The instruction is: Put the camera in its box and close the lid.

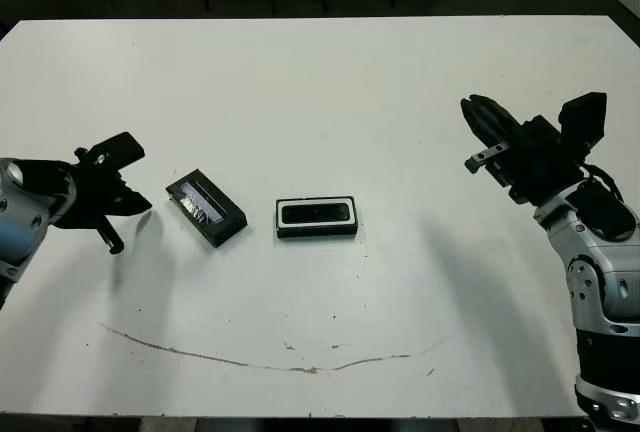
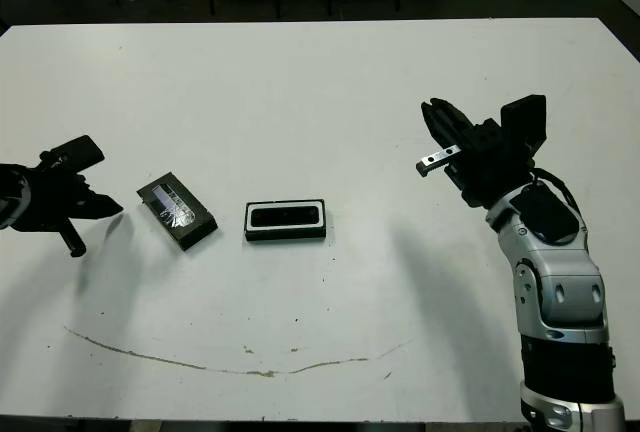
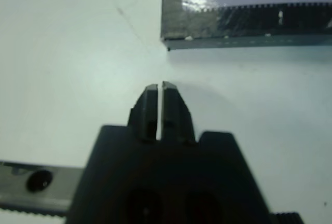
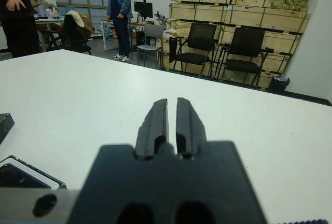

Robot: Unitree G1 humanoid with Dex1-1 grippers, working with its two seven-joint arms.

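1. The camera (image 1: pixel 318 214) looks like it's already sitting in the box (image 1: pixel 316 217), a slim dark bar inside the white lining, just below the middle of the frame. So I'd say the first half of the job is done.
2. The lid (image 1: pixel 206 209) lies flat on the white table (image 1: pixel 320 92), left of the box and apart from it, turned at an angle, silvery strip facing up.
3. The left gripper (image 3: pixel 161 90) hangs at the left edge of the frame, near the lid but not touching it. Its fingers are pinched together on nothing.
4. The right gripper (image 4: pixel 171 111) is up at the right side, well away from everything, fingers nearly together and empty too.
5. What could go wrong: the lid is flat and thin, so a pinch could easily skid it across the table. It's also skewed against the box, so it may land crooked, or shove the box away.
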